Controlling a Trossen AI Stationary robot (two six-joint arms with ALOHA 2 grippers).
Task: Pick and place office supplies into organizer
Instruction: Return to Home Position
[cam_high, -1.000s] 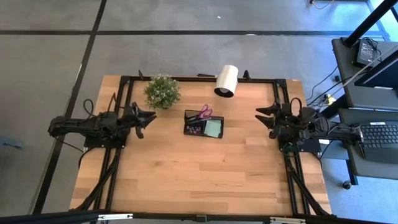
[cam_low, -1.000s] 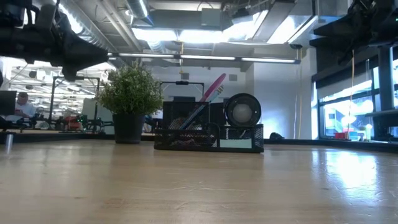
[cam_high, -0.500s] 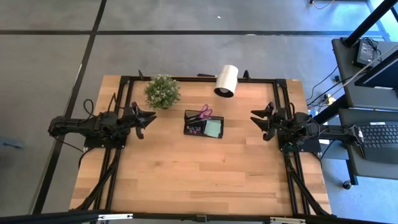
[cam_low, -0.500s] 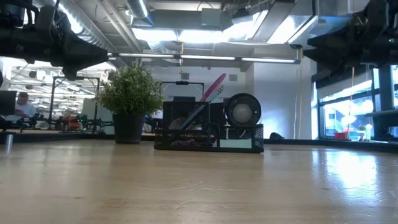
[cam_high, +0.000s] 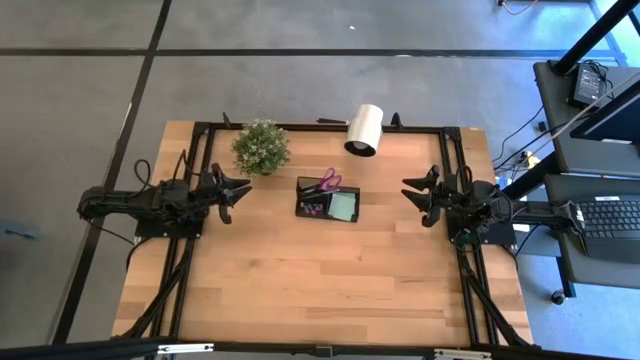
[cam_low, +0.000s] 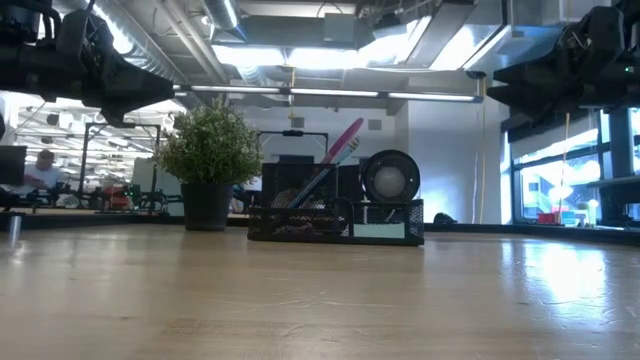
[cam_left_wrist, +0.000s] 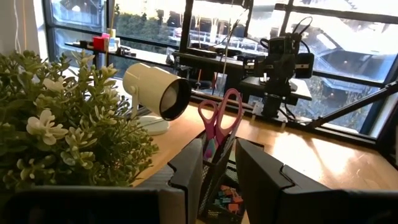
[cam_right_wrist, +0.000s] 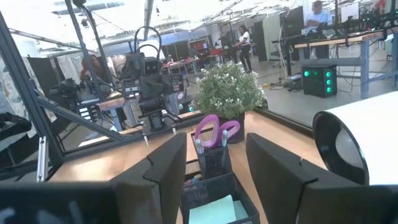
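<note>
High view: the black organizer (cam_high: 299, 200) sits mid-table, holding purple scissors (cam_high: 326, 182) and a green pad (cam_high: 343, 206). The left gripper (cam_high: 240, 197) and right gripper (cam_high: 413, 200) flank it, well apart. Low view: the scissors stand tilted, handles up. Wrist views — both grippers are partly open, empty.

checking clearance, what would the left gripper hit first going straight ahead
Probably the scissors standing in the organizer, centred ahead of the left gripper in its wrist view; it hangs high, so it might pass over.
</note>
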